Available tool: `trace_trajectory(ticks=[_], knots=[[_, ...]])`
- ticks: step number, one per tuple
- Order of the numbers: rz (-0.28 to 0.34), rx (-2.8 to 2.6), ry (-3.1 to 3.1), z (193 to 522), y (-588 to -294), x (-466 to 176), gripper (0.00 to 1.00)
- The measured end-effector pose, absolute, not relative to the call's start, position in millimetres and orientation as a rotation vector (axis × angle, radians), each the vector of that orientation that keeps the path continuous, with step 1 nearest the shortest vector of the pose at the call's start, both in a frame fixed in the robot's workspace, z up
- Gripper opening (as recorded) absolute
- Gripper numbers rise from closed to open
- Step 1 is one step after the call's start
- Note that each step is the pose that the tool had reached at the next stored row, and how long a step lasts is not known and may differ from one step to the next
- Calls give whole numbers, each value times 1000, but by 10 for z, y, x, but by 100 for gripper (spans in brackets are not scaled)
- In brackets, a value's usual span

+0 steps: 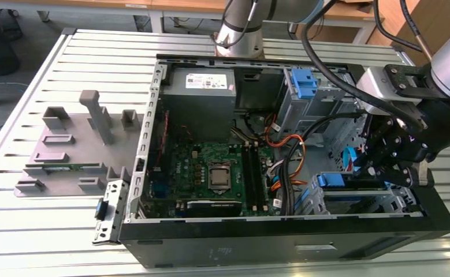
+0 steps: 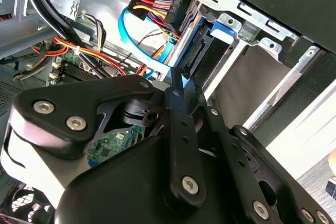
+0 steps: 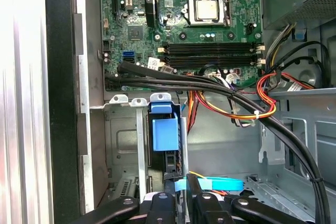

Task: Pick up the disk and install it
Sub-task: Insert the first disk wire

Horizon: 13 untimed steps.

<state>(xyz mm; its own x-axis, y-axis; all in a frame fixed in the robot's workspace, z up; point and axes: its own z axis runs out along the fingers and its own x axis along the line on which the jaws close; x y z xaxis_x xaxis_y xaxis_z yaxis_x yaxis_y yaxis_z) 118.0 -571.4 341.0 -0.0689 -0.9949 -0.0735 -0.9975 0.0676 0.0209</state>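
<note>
While black cable bundles cross above the drive cage, we see the disk seated in its bay. Our gripper sits just beside the disk's blue carrier; it's partly open.

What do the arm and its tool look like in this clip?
The arm is silver-grey tubing with black cables looped alongside. The tool is matte black, built from flat linkage plates joined by silver screws, as seen in the second wrist view.
</note>
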Motion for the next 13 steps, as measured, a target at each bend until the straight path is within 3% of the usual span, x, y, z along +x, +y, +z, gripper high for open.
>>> trace_trajectory(ticks=[13], knots=[[143, -2098, 2246, 3410, -5714, 1180, 24]])
